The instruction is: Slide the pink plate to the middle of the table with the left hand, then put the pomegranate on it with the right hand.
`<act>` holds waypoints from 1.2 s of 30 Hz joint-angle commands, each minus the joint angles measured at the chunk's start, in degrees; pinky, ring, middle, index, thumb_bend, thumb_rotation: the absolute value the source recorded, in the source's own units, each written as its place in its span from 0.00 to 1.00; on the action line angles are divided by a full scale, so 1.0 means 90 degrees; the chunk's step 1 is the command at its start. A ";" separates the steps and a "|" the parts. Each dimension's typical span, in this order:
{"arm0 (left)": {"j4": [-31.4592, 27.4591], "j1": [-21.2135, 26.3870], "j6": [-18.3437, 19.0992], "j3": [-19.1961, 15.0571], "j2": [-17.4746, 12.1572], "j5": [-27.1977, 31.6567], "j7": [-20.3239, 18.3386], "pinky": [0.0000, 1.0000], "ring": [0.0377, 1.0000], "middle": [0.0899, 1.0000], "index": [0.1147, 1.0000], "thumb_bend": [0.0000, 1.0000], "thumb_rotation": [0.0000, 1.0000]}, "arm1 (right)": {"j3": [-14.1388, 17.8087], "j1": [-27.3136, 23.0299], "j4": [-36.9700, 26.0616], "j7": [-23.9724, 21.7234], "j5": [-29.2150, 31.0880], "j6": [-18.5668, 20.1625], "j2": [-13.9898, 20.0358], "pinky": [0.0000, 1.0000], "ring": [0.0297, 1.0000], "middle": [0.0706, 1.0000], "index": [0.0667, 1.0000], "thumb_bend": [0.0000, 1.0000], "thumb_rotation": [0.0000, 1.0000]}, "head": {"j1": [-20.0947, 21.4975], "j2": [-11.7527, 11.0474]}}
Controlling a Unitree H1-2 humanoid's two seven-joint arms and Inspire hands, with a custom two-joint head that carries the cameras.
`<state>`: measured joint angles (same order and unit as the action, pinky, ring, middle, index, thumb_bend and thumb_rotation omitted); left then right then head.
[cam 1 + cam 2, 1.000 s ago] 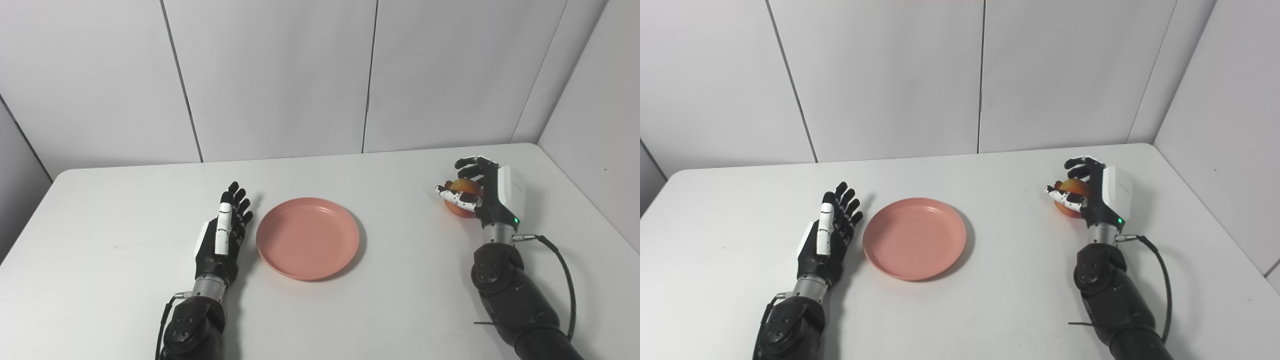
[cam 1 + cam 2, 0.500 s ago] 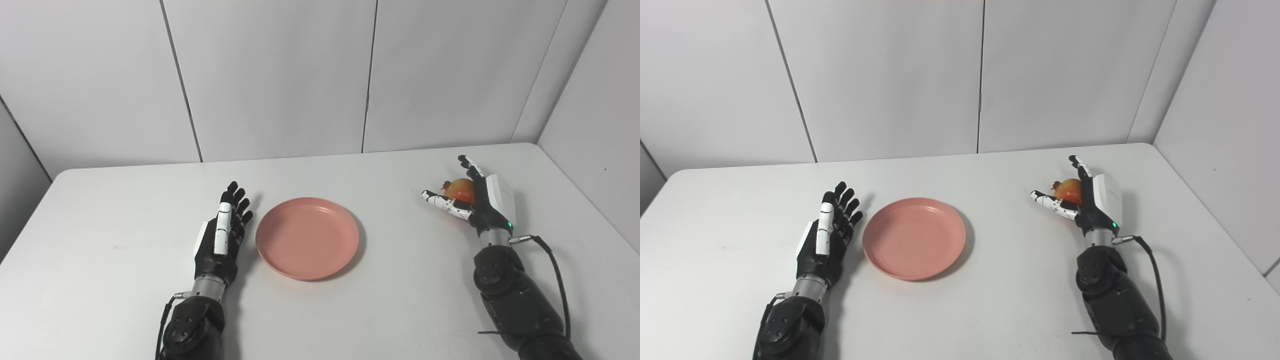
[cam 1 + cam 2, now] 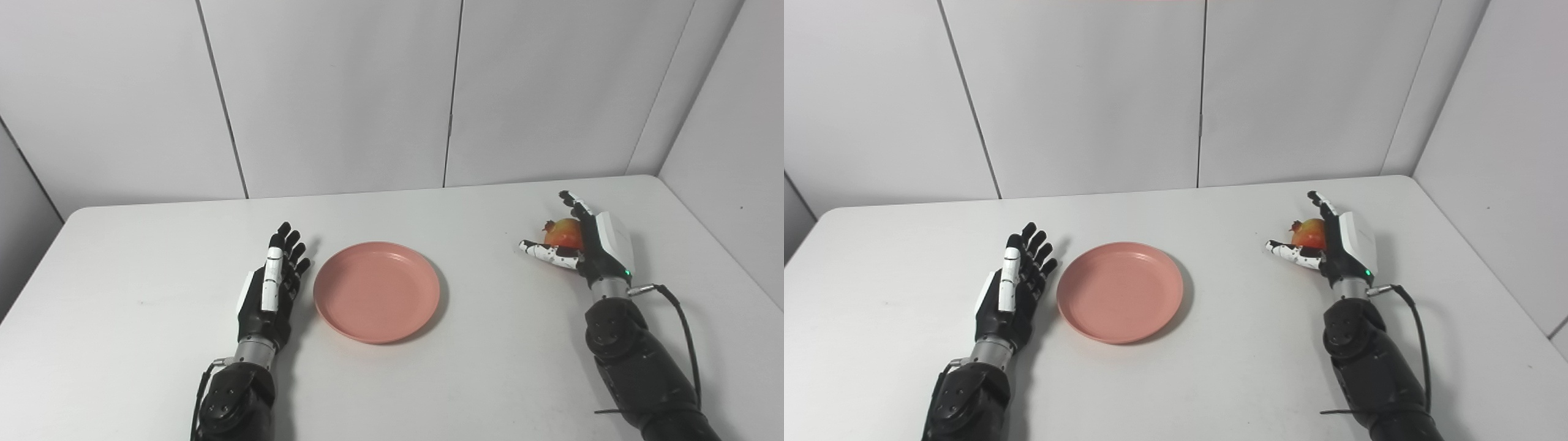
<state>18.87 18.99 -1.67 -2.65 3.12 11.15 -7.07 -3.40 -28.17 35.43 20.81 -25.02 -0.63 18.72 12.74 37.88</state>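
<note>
Pomegranate [image 3: 562,233] sits with its crown pointing upper-left, cupped loosely by the right hand [image 3: 588,245], fingers spread; left hand [image 3: 269,294] flat, fingers apart beside pink plate [image 3: 376,291].

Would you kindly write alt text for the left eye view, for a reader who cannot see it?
A pink plate sits empty mid-table while the right hand, fingers spread open, cradles a pomegranate near the table's right side. The left hand lies open just left of the plate, not touching it.

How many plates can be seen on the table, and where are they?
1. The pink plate lies near the middle of the table, just right of the open left robot hand. It is empty, and nothing seems able to hide another plate.
</note>
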 commanded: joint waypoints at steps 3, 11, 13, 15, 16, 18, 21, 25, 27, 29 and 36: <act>-0.0149 0.0127 0.0024 0.0029 0.0037 0.0033 -0.0014 0.97 0.99 1.00 0.99 0.58 0.95 | 0.0084 -0.0288 -0.0111 0.0255 -0.0119 0.0198 0.0057 0.66 0.75 0.78 0.77 0.64 0.01 | -0.0007 0.0003; -0.0125 0.0136 0.0006 0.0016 0.0040 0.0057 -0.0025 0.97 0.99 1.00 0.99 0.58 0.94 | 0.0129 -0.0281 -0.0106 0.0341 -0.0115 0.0155 0.0035 0.44 0.57 0.73 0.74 0.48 0.00 | -0.0006 0.0014; -0.0133 0.0133 0.0020 0.0016 0.0041 0.0053 -0.0020 0.97 0.99 1.00 0.99 0.58 0.94 | 0.0136 -0.0270 -0.0138 0.0371 -0.0123 0.0173 0.0027 0.42 0.53 0.72 0.72 0.43 0.00 | -0.0004 0.0013; -0.0149 0.0129 0.0045 0.0007 0.0051 0.0067 -0.0012 0.96 0.99 1.00 0.99 0.58 0.93 | 0.0138 -0.0255 -0.0182 0.0403 -0.0143 0.0197 0.0022 0.43 0.58 0.69 0.68 0.42 0.00 | -0.0004 0.0013; -0.0154 0.0128 0.0051 0.0003 0.0056 0.0077 -0.0012 0.96 0.99 1.00 0.99 0.58 0.93 | 0.0140 -0.0248 -0.0198 0.0423 -0.0154 0.0194 0.0020 0.43 0.57 0.67 0.66 0.42 0.00 | -0.0004 0.0013; -0.0150 0.0129 0.0040 0.0003 0.0057 0.0073 -0.0012 0.96 0.98 1.00 0.99 0.57 0.93 | 0.0147 -0.0246 -0.0190 0.0507 -0.0181 0.0138 0.0013 0.43 0.55 0.64 0.62 0.42 0.00 | -0.0004 0.0013; -0.0166 0.0121 0.0042 0.0007 0.0055 0.0074 -0.0023 0.96 0.99 1.00 0.99 0.57 0.93 | 0.0192 -0.0239 -0.0230 0.0574 -0.0161 0.0126 -0.0024 0.37 0.49 0.58 0.57 0.45 0.00 | -0.0004 0.0013; -0.0178 0.0117 0.0061 0.0019 0.0047 0.0033 0.0000 0.96 0.98 0.99 0.99 0.57 0.95 | 0.0330 -0.0240 -0.0273 0.0753 -0.0055 -0.0040 -0.0116 0.34 0.42 0.50 0.46 0.49 0.00 | -0.0007 0.0015; -0.0161 0.0124 0.0046 0.0021 0.0045 0.0029 -0.0005 0.96 0.98 0.99 0.99 0.57 0.95 | 0.0367 -0.0248 -0.0270 0.0832 -0.0050 -0.0140 -0.0141 0.33 0.41 0.49 0.45 0.49 0.00 | -0.0016 0.0011; -0.0151 0.0129 0.0037 0.0017 0.0049 0.0055 -0.0024 0.96 0.99 1.00 0.99 0.57 0.94 | 0.0405 -0.0251 -0.0264 0.0902 -0.0035 -0.0257 -0.0166 0.33 0.41 0.49 0.43 0.49 0.00 | -0.0027 0.0004; -0.0088 0.0149 -0.0018 0.0004 0.0100 0.0032 0.0037 0.96 0.98 0.99 0.98 0.57 0.93 | 0.0409 -0.0249 -0.0206 0.1164 0.0015 -0.0840 -0.0158 0.31 0.38 0.43 0.50 0.49 0.00 | -0.0056 -0.0014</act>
<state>18.66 19.01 -1.10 -2.67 3.23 11.15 -7.05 -0.15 -28.26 35.13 29.25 -24.66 -3.97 16.27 12.31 37.88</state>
